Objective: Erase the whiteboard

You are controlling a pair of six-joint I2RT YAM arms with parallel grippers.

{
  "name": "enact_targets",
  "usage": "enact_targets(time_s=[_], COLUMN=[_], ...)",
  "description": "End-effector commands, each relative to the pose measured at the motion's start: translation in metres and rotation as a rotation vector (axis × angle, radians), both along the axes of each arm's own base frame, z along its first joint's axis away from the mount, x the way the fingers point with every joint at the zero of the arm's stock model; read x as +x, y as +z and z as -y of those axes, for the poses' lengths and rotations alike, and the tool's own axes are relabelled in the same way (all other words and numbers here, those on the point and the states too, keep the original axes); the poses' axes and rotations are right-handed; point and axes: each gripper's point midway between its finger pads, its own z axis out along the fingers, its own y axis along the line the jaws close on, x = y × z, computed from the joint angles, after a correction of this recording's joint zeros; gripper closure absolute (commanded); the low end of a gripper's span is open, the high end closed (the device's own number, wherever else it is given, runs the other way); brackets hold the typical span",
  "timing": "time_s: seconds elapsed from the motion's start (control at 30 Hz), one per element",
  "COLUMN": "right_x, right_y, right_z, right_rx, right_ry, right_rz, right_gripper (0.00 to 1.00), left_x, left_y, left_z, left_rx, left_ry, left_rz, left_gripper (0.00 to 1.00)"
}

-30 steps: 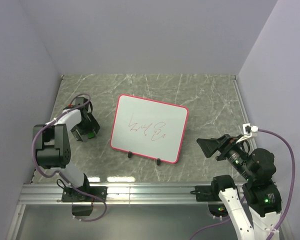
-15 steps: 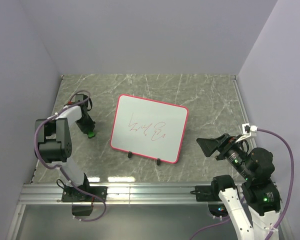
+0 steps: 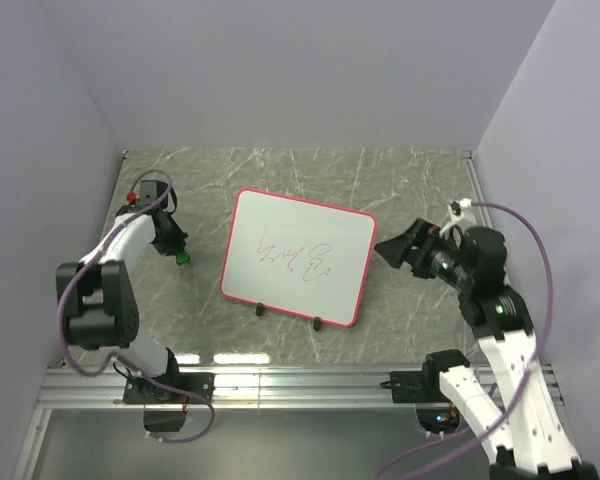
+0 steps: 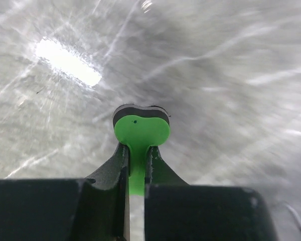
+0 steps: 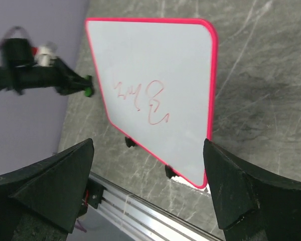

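The whiteboard (image 3: 298, 257) lies in the middle of the table, white with a pink-red frame and red scribbles (image 3: 298, 261) near its centre. It takes up the middle of the right wrist view as whiteboard (image 5: 155, 70). My left gripper (image 3: 177, 250) is left of the board, shut on a small green eraser (image 4: 140, 134) with a black underside. The eraser (image 3: 183, 258) is held just over the marble. My right gripper (image 3: 398, 250) hovers off the board's right edge, open and empty.
Grey marble table top (image 3: 420, 190) with purple walls on three sides. A metal rail (image 3: 300, 385) runs along the near edge. Two small black feet (image 3: 317, 323) sit at the board's near edge.
The left gripper closed on the green eraser and drew it slightly away. The right arm swung up and left, bringing its open gripper close to the board's right edge.
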Motion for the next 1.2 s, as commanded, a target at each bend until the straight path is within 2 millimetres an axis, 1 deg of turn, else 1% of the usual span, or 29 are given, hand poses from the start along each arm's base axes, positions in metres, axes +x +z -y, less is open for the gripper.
enact_targets(time_s=[0.0, 0.03, 0.07, 0.1, 0.17, 0.2, 0.23, 0.27, 0.3, 0.33, 0.37, 0.4, 0.43, 0.47, 0.53, 0.57, 0.6, 0.63, 0.73, 0.77, 0.83, 0.87, 0.93, 0.97, 1.03, 1.07, 1.1, 1.13, 1.17], right_x=[0.032, 0.041, 0.049, 0.062, 0.076, 0.088, 0.096, 0.102, 0.109, 0.117, 0.120, 0.126, 0.132, 0.136, 0.140, 0.145, 0.145, 0.146, 0.144, 0.146, 0.145, 0.145, 0.144, 0.142, 0.138, 0.137, 0.136, 0.135, 0.134], right_y=[0.016, 0.016, 0.013, 0.001, -0.005, -0.019, -0.024, -0.029, -0.039, -0.042, -0.045, -0.054, -0.058, -0.067, -0.076, -0.071, -0.080, -0.070, -0.077, -0.074, -0.078, -0.076, -0.076, -0.075, -0.075, -0.075, -0.075, -0.078, -0.078], right_z=[-0.004, 0.000, 0.003, 0.004, 0.004, 0.007, 0.006, 0.006, 0.006, 0.004, -0.001, -0.002, -0.003, -0.006, -0.012, -0.016, -0.020, -0.031, -0.041, -0.043, -0.047, -0.049, -0.054, -0.056, -0.060, -0.060, -0.061, -0.061, -0.061], right_rx=[-0.017, -0.034, -0.048, -0.068, -0.084, -0.102, -0.106, -0.105, -0.109, -0.101, -0.088, -0.088, -0.089, -0.088, -0.068, -0.054, -0.036, -0.002, 0.052, 0.070, 0.088, 0.097, 0.106, 0.100, 0.093, 0.089, 0.088, 0.085, 0.084], right_ry=[0.004, -0.028, -0.046, -0.052, -0.056, -0.058, -0.053, -0.050, -0.040, -0.033, -0.006, 0.003, 0.008, 0.031, 0.065, 0.085, 0.111, 0.174, 0.227, 0.235, 0.254, 0.265, 0.286, 0.296, 0.311, 0.318, 0.320, 0.322, 0.323], right_rz=[0.060, 0.063, 0.051, 0.007, -0.014, -0.054, -0.053, -0.054, -0.065, -0.037, -0.033, -0.045, -0.032, -0.049, -0.049, -0.012, -0.042, 0.008, -0.016, 0.001, -0.006, 0.000, -0.004, 0.002, 0.004, 0.009, 0.010, 0.004, 0.005], right_gripper=[0.04, 0.03, 0.03, 0.02, 0.03, 0.03, 0.03, 0.03, 0.03, 0.03, 0.04, 0.04, 0.05, 0.06, 0.09, 0.12, 0.14, 0.17, 0.21, 0.23, 0.29, 0.37, 0.44, 0.53, 0.59, 0.67, 0.71, 0.80, 0.87], left_x=[0.012, 0.008, 0.005, 0.001, -0.007, -0.012, -0.017, -0.021, -0.027, -0.031, -0.038, -0.043, -0.047, -0.053, -0.061, -0.064, -0.068, -0.071, -0.076, -0.077, -0.077, -0.078, -0.077, -0.076, -0.075, -0.073, -0.072, -0.070, -0.066], left_y=[0.066, 0.081, 0.089, 0.102, 0.112, 0.123, 0.126, 0.129, 0.137, 0.140, 0.139, 0.144, 0.146, 0.145, 0.152, 0.154, 0.155, 0.158, 0.155, 0.153, 0.148, 0.148, 0.146, 0.145, 0.143, 0.143, 0.141, 0.141, 0.143], left_z=[0.011, 0.014, 0.016, 0.021, 0.028, 0.034, 0.035, 0.044, 0.053, 0.056, 0.059, 0.062, 0.064, 0.064, 0.066, 0.067, 0.069, 0.070, 0.074, 0.075, 0.081, 0.085, 0.091, 0.092, 0.097, 0.099, 0.104, 0.109, 0.114], left_rx=[-0.038, -0.044, -0.047, -0.054, -0.074, -0.081, -0.088, -0.091, -0.096, -0.098, -0.101, -0.103, -0.105, -0.108, -0.121, -0.122, -0.125, -0.126, -0.133, -0.137, -0.157, -0.171, -0.178, -0.178, -0.181, -0.183, -0.188, -0.196, -0.205], left_ry=[-0.027, -0.034, -0.034, -0.043, -0.054, -0.067, -0.067, -0.090, -0.112, -0.120, -0.127, -0.138, -0.141, -0.142, -0.156, -0.164, -0.175, -0.184, -0.203, -0.201, -0.214, -0.218, -0.232, -0.232, -0.243, -0.247, -0.261, -0.266, -0.278], left_rz=[0.186, 0.223, 0.240, 0.278, 0.299, 0.331, 0.332, 0.335, 0.354, 0.357, 0.342, 0.351, 0.349, 0.331, 0.340, 0.341, 0.340, 0.349, 0.346, 0.345, 0.348, 0.348, 0.350, 0.347, 0.338, 0.340, 0.334, 0.336, 0.353], left_gripper=[1.00, 1.00, 1.00, 1.00, 1.00, 1.00, 1.00, 1.00, 1.00, 1.00, 1.00, 1.00, 1.00, 1.00, 1.00, 1.00, 1.00, 1.00, 1.00, 1.00, 1.00, 1.00, 1.00, 1.00, 1.00, 1.00, 1.00, 1.00, 1.00])
